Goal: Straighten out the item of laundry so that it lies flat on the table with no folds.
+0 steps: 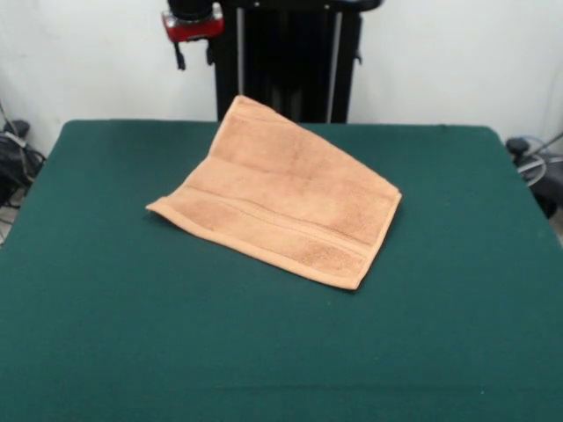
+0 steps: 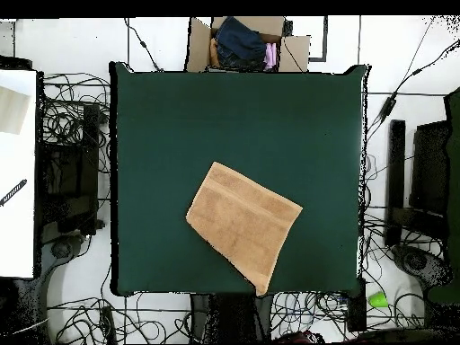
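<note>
One orange-tan hand towel (image 1: 280,204) is seen lying on the green bench (image 1: 106,290), turned at an angle to the bench edges, its far corner reaching the far edge in front of the robot's pedestal. In the overhead view the towel (image 2: 243,222) sits toward the robot's side of the bench (image 2: 162,126), right of centre, one corner at or just over the edge.

Its outline is four-sided but uneven, which suggests a part is folded under or over; where the fold runs cannot be told for certain. A woven band stripe is visible near the near hem. No tag is seen.

Terry cloth of this kind is judged soft, light and limp, so it is expected to drape and drag rather than slide stiffly; the felt-like top may catch it. A pinch at a free corner or along a hem, such as the near left corner, is judged the best hold.

Only a red and black part of the arm (image 1: 192,21) is shown at the top of the front view. The tool is open and empty.
</note>
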`<action>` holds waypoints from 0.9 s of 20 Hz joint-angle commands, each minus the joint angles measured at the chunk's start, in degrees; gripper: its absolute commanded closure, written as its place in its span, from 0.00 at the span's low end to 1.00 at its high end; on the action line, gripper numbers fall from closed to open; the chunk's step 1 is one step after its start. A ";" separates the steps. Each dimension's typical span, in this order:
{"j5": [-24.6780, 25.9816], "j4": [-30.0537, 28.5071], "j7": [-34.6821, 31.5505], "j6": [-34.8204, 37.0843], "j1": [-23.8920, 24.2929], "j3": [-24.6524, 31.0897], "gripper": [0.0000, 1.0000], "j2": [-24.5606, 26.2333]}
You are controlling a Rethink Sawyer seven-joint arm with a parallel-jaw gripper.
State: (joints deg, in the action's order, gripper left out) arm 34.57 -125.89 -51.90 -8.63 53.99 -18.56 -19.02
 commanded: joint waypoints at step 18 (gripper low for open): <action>2.28 6.05 -10.96 -1.54 0.67 4.66 0.00 12.71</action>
State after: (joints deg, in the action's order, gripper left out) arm 34.63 -123.61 -51.90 -8.54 54.13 -18.32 -14.32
